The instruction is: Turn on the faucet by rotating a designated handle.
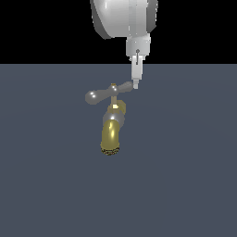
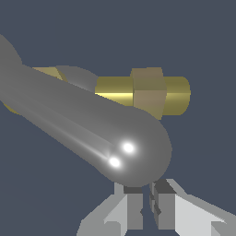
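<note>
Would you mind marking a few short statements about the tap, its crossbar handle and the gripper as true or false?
1. The gripper is at the end of the handle on the exterior view's right. True.
2. The fingers are clamped around the brass spout. False: they are up at the handle's rounded end, well away from the spout of the faucet.
3. In the wrist view the two fingertips stand close together, with only a narrow gap. True.
4. The handle's rounded end is gripped between the fingertips. False: in the wrist view it lies beside them, not between them.
5. The handle is gold like the spout. False: it is silver-grey.
</note>
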Motion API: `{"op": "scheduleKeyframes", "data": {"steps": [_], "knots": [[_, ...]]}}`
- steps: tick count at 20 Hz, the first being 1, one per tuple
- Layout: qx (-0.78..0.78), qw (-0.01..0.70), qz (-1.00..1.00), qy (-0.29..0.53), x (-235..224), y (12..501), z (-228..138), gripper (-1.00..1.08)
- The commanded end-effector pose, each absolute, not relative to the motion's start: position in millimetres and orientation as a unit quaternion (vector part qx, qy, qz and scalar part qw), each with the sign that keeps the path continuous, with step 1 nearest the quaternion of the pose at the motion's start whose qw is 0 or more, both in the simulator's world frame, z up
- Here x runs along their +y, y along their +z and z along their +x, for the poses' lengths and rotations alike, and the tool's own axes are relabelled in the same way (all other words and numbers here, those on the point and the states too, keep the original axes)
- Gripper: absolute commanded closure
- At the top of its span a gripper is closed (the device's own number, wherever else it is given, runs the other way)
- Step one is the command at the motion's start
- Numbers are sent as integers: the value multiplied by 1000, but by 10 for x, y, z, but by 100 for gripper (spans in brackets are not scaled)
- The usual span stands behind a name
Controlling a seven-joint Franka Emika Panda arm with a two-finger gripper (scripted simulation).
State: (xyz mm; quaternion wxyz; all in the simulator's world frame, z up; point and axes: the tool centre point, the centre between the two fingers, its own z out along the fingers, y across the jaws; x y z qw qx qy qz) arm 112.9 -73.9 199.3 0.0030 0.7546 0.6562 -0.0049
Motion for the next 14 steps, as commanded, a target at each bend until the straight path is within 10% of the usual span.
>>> {"op": "scheduleKeyframes", "data": {"steps": [1, 14], "knots": [[656, 3, 754, -5, -736, 1993, 1129, 108], [666, 0, 746, -1, 250, 1991, 1343, 108]]}}
